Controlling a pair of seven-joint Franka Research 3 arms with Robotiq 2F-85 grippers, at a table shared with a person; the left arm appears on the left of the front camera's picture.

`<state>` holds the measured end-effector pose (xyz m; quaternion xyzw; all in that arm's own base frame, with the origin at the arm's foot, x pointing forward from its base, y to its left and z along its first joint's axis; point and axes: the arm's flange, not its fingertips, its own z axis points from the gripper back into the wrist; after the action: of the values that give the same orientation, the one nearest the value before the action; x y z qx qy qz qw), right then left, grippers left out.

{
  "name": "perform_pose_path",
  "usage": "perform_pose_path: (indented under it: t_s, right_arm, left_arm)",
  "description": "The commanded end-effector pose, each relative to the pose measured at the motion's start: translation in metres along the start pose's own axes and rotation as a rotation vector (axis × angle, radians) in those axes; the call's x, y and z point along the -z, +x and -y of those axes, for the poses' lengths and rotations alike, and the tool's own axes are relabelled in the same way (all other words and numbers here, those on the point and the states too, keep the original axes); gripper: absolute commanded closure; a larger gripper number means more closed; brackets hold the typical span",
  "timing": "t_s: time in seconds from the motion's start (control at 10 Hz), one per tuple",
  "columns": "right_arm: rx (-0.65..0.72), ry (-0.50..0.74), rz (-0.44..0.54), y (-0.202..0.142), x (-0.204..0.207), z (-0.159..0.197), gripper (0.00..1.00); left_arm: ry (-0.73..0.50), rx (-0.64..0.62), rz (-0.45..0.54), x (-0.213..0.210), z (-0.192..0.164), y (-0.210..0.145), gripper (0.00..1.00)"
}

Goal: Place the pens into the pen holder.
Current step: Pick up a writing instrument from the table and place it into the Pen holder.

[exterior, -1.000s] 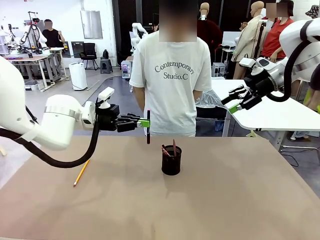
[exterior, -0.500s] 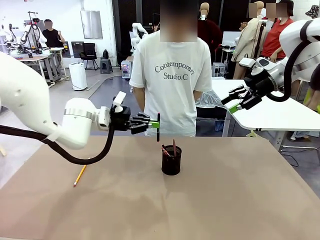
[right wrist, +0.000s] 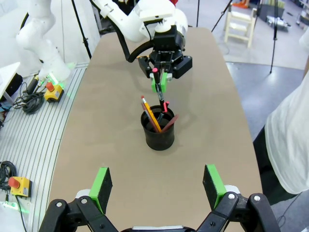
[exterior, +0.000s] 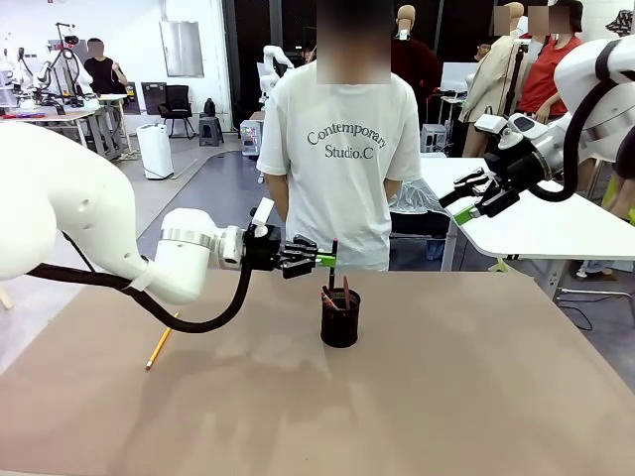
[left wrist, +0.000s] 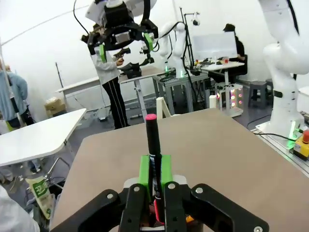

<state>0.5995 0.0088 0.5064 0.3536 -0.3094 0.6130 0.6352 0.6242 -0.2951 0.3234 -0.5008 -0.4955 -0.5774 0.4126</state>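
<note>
The black mesh pen holder (exterior: 340,319) stands mid-table with a yellow-orange pencil (right wrist: 150,116) and a reddish-brown pen (right wrist: 170,123) leaning inside it. My left gripper (exterior: 325,261) is shut on a black pen with a red end (left wrist: 153,150), held upright between the green pads. In the right wrist view that pen (right wrist: 161,92) slants down with its lower end at the far rim of the holder (right wrist: 158,131). Another yellow pencil (exterior: 161,343) lies on the table at the left. My right gripper (exterior: 459,200) hangs open, high at the right, with nothing in it (right wrist: 158,186).
A person in a white T-shirt (exterior: 340,149) stands at the far edge, right behind the holder. The brown table (exterior: 476,397) has bare room in front and to the right. A white table (exterior: 536,223) stands beyond, under my right arm.
My left arm has carried the pen to the right and lower, from left of the holder to just above its rim. The right arm has not moved.
</note>
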Motion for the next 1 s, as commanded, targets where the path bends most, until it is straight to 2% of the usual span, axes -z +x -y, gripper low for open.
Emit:
perform_pose_path:
  t_s: [0.0, 0.4, 0.5, 0.9]
  right_arm:
    - [-0.002, -0.002, -0.005, 0.003, 0.0, 0.003, 0.0]
    - [-0.002, -0.002, -0.005, 0.003, 0.0, 0.003, 0.0]
    - [-0.002, -0.002, -0.005, 0.003, 0.0, 0.003, 0.0]
    - [-0.002, -0.002, -0.005, 0.003, 0.0, 0.003, 0.0]
  left_arm:
    - [-0.039, 0.01, 0.029, 0.007, -0.004, 0.0, 1.0]
    - [-0.069, -0.023, 0.071, 0.017, -0.002, -0.004, 1.0]
    - [-0.08, -0.029, 0.07, 0.018, -0.002, -0.005, 0.94]
    - [-0.062, -0.065, 0.056, 0.018, -0.002, -0.003, 0.15]
